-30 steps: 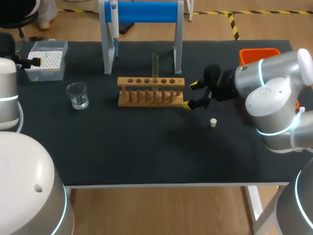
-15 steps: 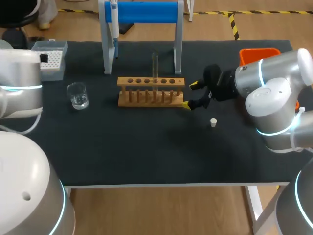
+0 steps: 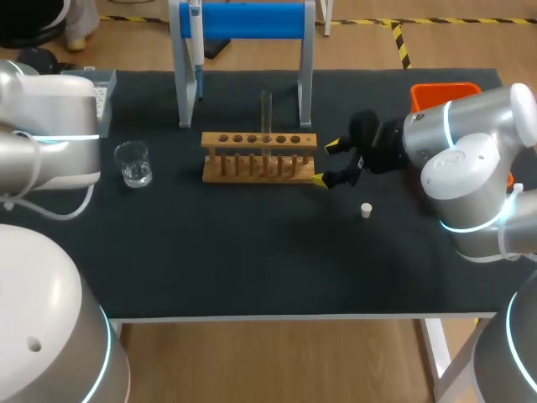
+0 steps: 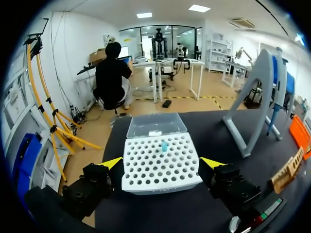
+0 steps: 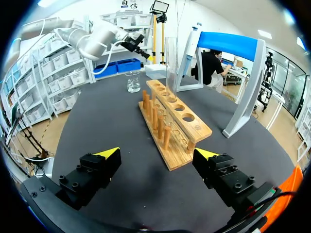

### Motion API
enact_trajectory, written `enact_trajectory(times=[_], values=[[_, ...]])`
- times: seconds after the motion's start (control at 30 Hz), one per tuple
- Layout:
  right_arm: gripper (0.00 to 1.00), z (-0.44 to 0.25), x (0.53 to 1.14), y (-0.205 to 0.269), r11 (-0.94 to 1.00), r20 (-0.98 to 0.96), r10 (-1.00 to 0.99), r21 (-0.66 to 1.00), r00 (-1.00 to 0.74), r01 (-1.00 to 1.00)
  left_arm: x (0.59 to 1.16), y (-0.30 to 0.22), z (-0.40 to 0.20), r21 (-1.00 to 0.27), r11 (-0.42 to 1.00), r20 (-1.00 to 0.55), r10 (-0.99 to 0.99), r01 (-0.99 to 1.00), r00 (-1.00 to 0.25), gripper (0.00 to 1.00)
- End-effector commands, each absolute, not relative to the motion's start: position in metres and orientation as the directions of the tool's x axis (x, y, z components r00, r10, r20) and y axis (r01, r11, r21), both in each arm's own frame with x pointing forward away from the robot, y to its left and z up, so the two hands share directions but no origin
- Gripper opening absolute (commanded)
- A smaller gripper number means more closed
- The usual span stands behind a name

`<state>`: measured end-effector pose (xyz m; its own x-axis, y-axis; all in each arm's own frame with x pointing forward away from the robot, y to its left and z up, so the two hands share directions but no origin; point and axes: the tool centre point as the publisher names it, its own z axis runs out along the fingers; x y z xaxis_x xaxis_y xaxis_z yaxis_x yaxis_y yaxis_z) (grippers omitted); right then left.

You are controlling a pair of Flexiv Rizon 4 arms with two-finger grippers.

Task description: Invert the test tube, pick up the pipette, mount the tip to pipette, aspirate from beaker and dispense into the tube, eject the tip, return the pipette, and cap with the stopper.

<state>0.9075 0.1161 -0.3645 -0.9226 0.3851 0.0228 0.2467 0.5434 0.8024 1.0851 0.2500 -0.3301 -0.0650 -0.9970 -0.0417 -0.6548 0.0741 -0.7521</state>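
Our L gripper (image 4: 162, 164) is open and empty, tip box (image 4: 155, 145) just ahead. Beaker (image 3: 133, 163) untouched, pipette (image 3: 195, 25) on stand (image 3: 243, 18). Tube (image 3: 266, 113) upright in rack (image 3: 259, 156), so step 1 prob. done. R gripper (image 3: 328, 163) open beside rack. Stopper (image 3: 366, 210) loose; rest to do.

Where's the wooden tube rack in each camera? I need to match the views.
Head view: wooden rack mid-table, in front of the blue stand.
Left wrist view: only its end shows, off beside the left claw, near the blue stand's foot.
Right wrist view: just ahead of the open right claw, running away from it.
Shared landmark: the blue stand.
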Motion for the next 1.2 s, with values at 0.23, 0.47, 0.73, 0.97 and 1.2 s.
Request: enact_trajectory(times=[0.23, 0.47, 0.73, 0.97, 1.2], values=[[1.00, -0.364, 0.907, 0.115, 0.544, 0.023, 0.384, 0.802, -0.923, 0.246, 1.097, 0.244, -0.337, -0.754, 0.058, -0.027, -0.998, -0.654, -0.057, 1.00], [1.00, -0.364, 0.907, 0.115, 0.544, 0.023, 0.384, 0.802, -0.923, 0.246, 1.103, 0.241, -0.339, -0.754, 0.057, -0.022, -0.998, -0.654, -0.062, 0.52], [1.00, -0.364, 0.907, 0.115, 0.544, 0.023, 0.384, 0.802, -0.923, 0.246, 1.110, 0.238, -0.343, -0.752, 0.055, -0.016, -0.998, -0.657, -0.065, 0.50], [1.00, -0.364, 0.907, 0.115, 0.544, 0.023, 0.384, 0.802, -0.923, 0.246, 1.117, 0.235, -0.347, -0.750, 0.057, -0.012, -0.997, -0.659, -0.073, 0.47], [1.00, -0.364, 0.907, 0.115, 0.544, 0.023, 0.384, 0.802, -0.923, 0.246, 1.122, 0.235, -0.349, -0.747, 0.056, -0.010, -0.997, -0.662, -0.073, 0.45]])
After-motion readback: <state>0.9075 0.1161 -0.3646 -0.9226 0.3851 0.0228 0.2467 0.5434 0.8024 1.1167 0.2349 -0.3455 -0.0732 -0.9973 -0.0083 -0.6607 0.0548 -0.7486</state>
